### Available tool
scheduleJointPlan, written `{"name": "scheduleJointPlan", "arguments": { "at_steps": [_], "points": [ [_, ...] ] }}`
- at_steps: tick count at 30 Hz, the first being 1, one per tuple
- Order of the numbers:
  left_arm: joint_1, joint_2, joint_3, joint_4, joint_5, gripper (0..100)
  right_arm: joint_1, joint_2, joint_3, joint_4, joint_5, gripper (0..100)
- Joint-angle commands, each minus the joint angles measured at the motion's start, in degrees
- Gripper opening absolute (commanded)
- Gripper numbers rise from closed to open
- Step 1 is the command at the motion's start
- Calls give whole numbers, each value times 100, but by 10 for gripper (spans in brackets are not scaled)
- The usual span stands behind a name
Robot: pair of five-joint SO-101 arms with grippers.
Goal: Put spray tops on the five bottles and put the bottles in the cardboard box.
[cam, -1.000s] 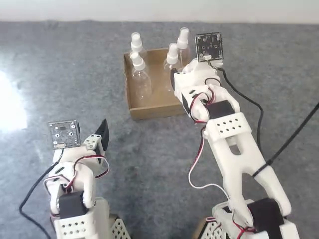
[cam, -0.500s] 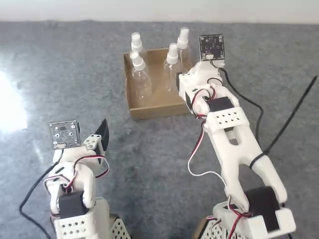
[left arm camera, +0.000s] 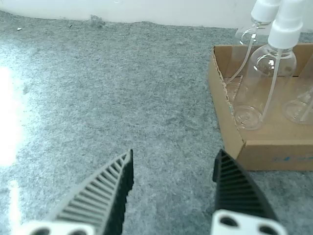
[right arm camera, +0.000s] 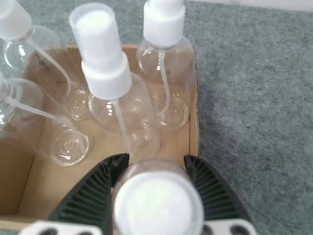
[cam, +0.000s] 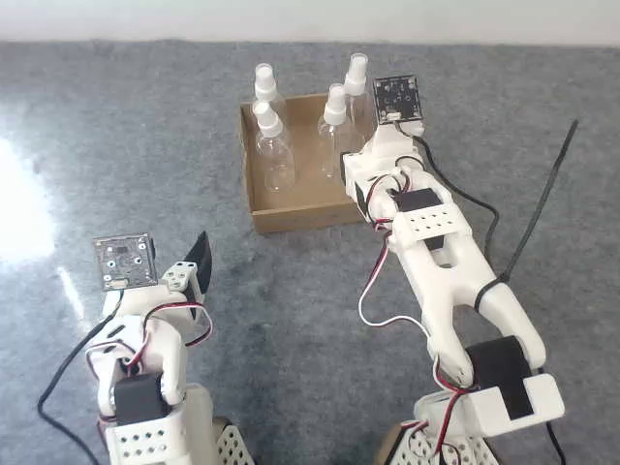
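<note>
The cardboard box (cam: pixel 300 215) holds four capped bottles (cam: pixel 275 160); its blue print (left arm camera: pixel 293 158) is unreadable. Right jaws clench a fifth bottle (right arm camera: pixel 156 200); left jaws open.

Looks like a small robotics lab, grey felt table cover (cam: pixel 116 126), plain white wall (cam: pixel 291 17), white plastic arms (cam: pixel 446 262), loose wires (cam: pixel 361 308).

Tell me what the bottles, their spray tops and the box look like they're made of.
Each bottle: clear, glossy, probably plastic; the dip tube and box floor show through it.
Spray tops: white, opaque, smooth, likely plastic.
Box: brown matte cardboard; its cut edge looks ragged and fibrous.
</note>
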State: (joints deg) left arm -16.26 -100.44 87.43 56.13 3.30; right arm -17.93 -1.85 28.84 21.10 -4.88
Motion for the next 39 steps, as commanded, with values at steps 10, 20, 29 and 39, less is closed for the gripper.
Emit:
{"name": "scheduleJointPlan", "arguments": {
  "at_steps": [10, 20, 29, 39],
  "points": [
    [0, -105, -57, -167, -53, 246, -180, -127, -448, -127, 123, 39],
    [0, -105, -57, -167, -53, 246, -189, -119, -448, -92, 123, 164],
    [0, -105, -48, -167, -62, 246, -435, -119, -448, -101, 123, 163],
    [0, -105, -48, -167, -62, 246, -409, 154, -712, -57, 123, 163]
  ]
}}
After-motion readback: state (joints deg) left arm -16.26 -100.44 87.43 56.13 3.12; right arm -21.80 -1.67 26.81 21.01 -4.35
